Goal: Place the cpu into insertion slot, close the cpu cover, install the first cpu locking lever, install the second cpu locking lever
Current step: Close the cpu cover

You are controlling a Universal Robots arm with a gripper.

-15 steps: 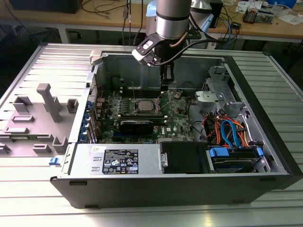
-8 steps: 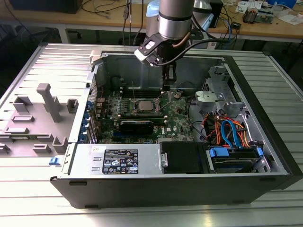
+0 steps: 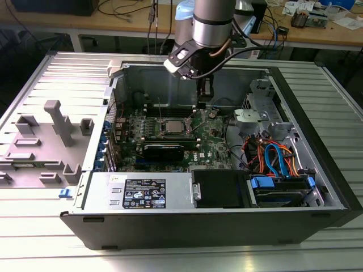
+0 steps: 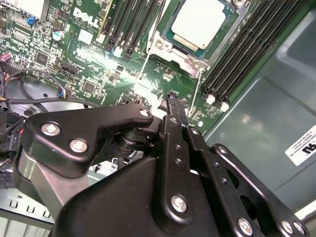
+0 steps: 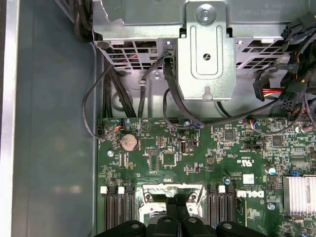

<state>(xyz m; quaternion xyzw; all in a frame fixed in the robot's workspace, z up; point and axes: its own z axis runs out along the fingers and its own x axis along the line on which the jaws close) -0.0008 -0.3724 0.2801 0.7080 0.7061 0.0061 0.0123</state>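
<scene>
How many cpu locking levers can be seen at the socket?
2. The first lever runs along one side of the cpu cover, the second lever along the opposite side; both look unlatched, free ends toward the gripper.

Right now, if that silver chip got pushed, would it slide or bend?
The cpu looks flat and metal-topped, so probably stiff. It probably wouldn't slide: the socket frames it closely. Small and thin, likely light.
</scene>
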